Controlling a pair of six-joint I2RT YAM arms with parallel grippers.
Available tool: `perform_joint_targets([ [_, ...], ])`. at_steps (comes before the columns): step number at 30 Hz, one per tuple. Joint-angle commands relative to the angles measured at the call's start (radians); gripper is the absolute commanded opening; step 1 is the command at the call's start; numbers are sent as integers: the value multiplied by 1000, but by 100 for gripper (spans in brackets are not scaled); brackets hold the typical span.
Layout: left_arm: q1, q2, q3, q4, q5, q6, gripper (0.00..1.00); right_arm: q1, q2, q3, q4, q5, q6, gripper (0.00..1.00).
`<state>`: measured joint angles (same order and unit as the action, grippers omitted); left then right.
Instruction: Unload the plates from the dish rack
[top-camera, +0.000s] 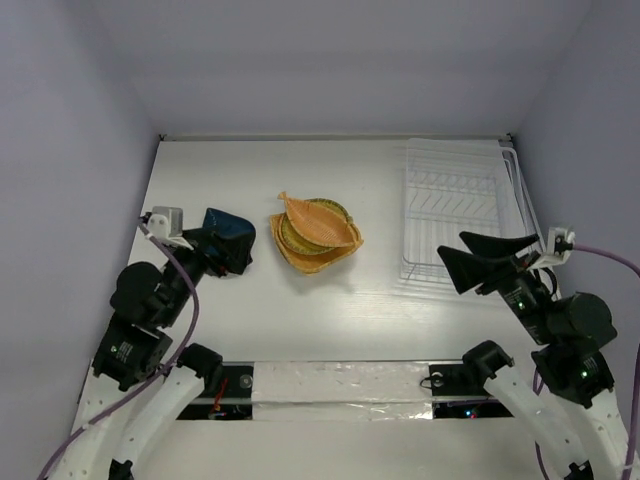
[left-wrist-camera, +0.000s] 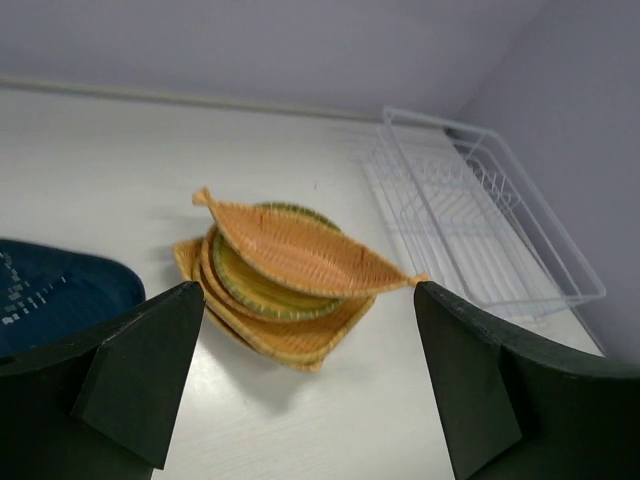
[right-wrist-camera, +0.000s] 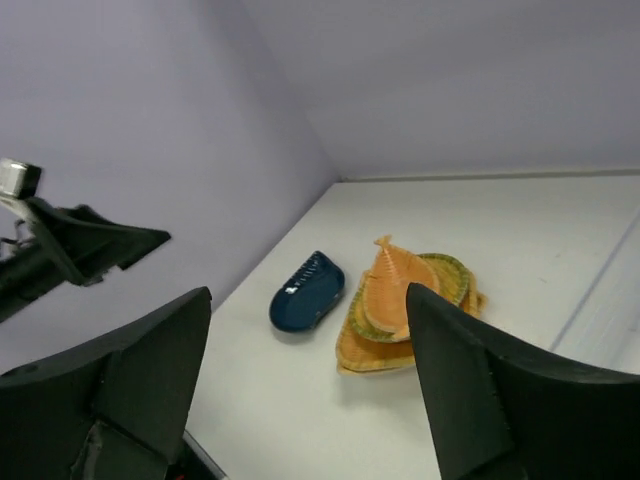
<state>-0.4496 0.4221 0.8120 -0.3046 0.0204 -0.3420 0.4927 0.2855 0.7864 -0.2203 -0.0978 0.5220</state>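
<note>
Gaping wide, empty: left pincer (left-wrist-camera: 305, 345), right pincer (right-wrist-camera: 305, 365); white marks (left-wrist-camera: 28, 292) on blue dish (left-wrist-camera: 75, 305) unreadable.

Left fingers (left-wrist-camera: 130, 370) and right fingers (right-wrist-camera: 130, 380) spread wide.

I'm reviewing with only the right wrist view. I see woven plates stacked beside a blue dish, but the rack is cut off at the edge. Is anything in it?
Observer: No. The top view shows the dish rack with only bare prongs.
Reviewer: Where is the right hand relative to it?
Observer: In the top view the right hand appears over the rack's near end, fingers pointing left.
Reviewer: My view catches the left arm only at the edge. Is that hand holding anything?
Observer: No. The left wrist view shows the left hand wide open, with nothing between its fingers. The blue dish lies just beside it.
</note>
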Motion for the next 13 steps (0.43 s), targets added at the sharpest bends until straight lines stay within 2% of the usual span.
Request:
perform_joint_targets([
  [1,6,-6,139,16,-69,64,84,9,-69,22,-146,113,-40,98],
  [5,6,-8,159,22,-85,32,84,9,-161,24,-224,205,-40,100],
  [13,6,-20,116,32,-82,-25,87,9,-229,19,-258,210,-37,100],
])
